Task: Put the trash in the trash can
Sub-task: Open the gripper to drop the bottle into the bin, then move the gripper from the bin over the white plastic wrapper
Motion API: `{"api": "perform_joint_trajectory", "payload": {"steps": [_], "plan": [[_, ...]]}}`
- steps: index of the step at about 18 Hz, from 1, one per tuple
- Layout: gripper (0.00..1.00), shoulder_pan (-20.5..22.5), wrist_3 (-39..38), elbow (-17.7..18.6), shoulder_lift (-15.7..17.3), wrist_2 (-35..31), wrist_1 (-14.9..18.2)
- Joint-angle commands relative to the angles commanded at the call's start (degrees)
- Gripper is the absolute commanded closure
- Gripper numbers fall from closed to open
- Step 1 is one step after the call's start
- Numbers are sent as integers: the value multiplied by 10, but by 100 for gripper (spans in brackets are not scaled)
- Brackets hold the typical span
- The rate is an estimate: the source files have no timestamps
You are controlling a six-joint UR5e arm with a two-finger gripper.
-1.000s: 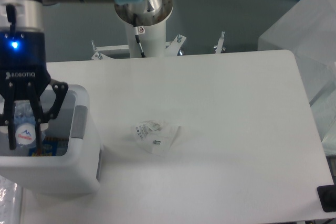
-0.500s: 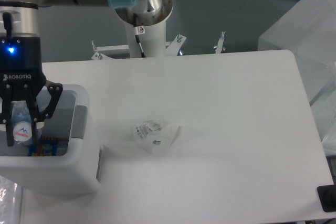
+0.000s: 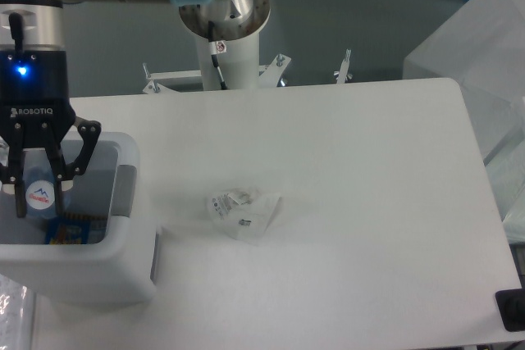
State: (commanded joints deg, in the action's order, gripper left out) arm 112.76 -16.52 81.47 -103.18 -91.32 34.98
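Observation:
My gripper [image 3: 38,202] hangs over the open top of the white trash can [image 3: 86,272] at the table's left edge. Its fingers are shut on the clear plastic bottle [image 3: 38,190], whose white cap with a red and blue mark faces the camera. The bottle's body is mostly hidden behind the cap and fingers. The crumpled clear wrapper [image 3: 244,209] with small print lies on the white table, right of the can and well apart from the gripper.
A grey handle patch [image 3: 123,191] marks the can's right wall. Something blue and yellow [image 3: 70,230] shows inside the can. The arm's base post [image 3: 228,47] stands behind the table. Translucent plastic sheeting [image 3: 484,63] sits at the right.
The gripper, still holding the bottle, dipped slightly and shifted toward the table's back above the can. The wrapper has not moved.

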Motion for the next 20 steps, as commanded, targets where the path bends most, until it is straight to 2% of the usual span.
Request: {"api": "perform_joint_trajectory", "payload": {"steps": [5, 7, 9, 11, 12, 14, 16, 20], "plan": [[53, 0, 0, 11, 1, 0, 0], [38, 0, 10, 11, 2, 0, 0], [15, 3, 31, 13, 2, -3, 2], [5, 28, 26, 36, 7, -21, 2], [0, 50, 24, 53, 20, -24, 2], [0, 89, 19, 82, 36, -15, 1], [0, 127, 19, 101, 39, -15, 1], [0, 189, 18, 120, 35, -13, 2]]}}
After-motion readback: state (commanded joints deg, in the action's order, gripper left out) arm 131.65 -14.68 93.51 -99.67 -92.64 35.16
